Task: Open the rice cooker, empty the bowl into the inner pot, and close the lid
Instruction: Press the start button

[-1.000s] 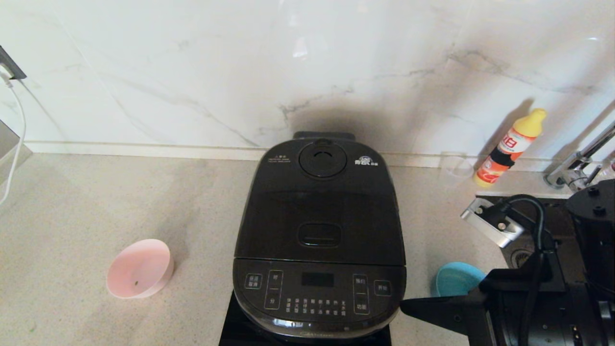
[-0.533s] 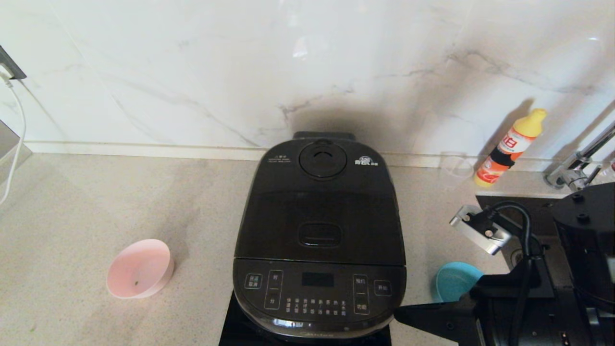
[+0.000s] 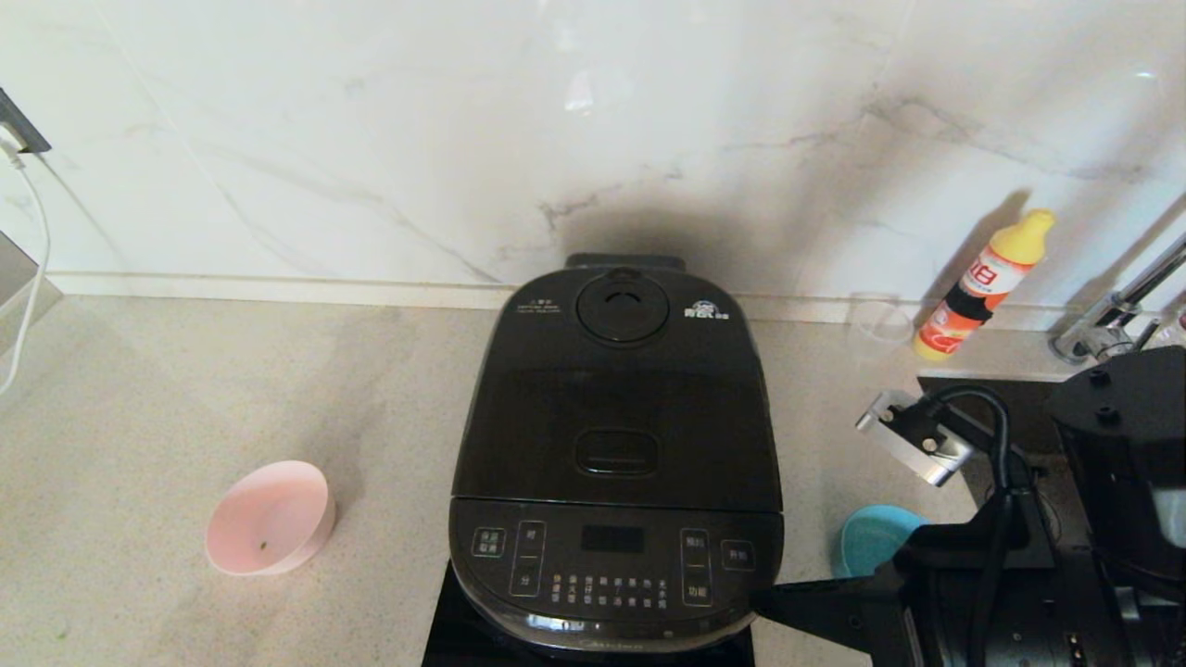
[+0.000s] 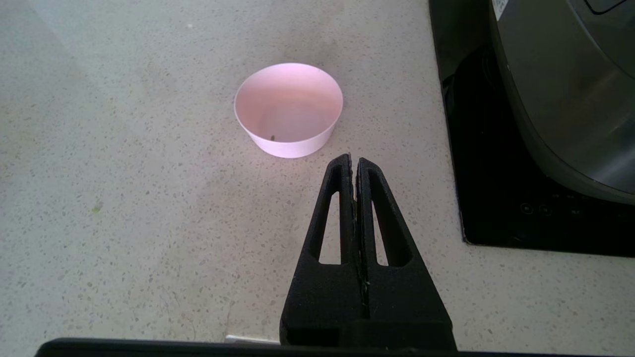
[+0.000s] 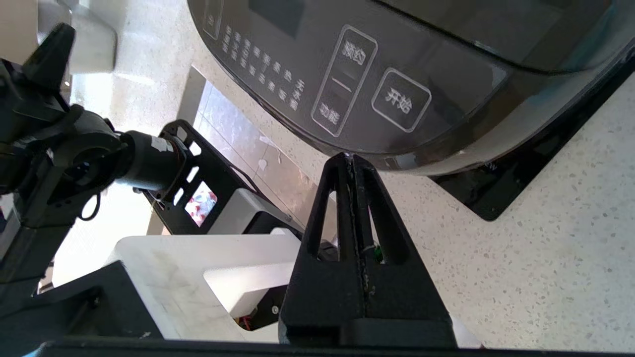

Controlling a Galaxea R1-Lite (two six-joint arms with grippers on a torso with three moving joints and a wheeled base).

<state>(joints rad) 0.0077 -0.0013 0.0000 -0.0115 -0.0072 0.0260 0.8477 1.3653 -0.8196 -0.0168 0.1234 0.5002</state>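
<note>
The black rice cooker (image 3: 616, 454) stands at the centre of the counter, its lid (image 3: 619, 408) shut. The inner pot is hidden inside. The pale pink bowl (image 3: 270, 519) sits on the counter to its left, a dark speck in it; it also shows in the left wrist view (image 4: 288, 109). My right gripper (image 3: 762, 600) is shut and empty, its tip next to the cooker's front right corner; in the right wrist view (image 5: 351, 157) it sits just under the panel's edge. My left gripper (image 4: 351, 158) is shut and empty, hovering just short of the bowl; it is out of the head view.
A teal-blue bowl (image 3: 871, 545) lies right of the cooker, partly behind my right arm. A yellow-capped bottle (image 3: 984, 283) and a clear cup (image 3: 877, 324) stand by the marble wall. A tap (image 3: 1112, 320) and sink are at the far right. The cooker rests on a black glass hob (image 4: 501, 198).
My right arm has shifted left, bringing the shut gripper's tip closer to the cooker's front right corner. The bowl and cooker have not moved.
</note>
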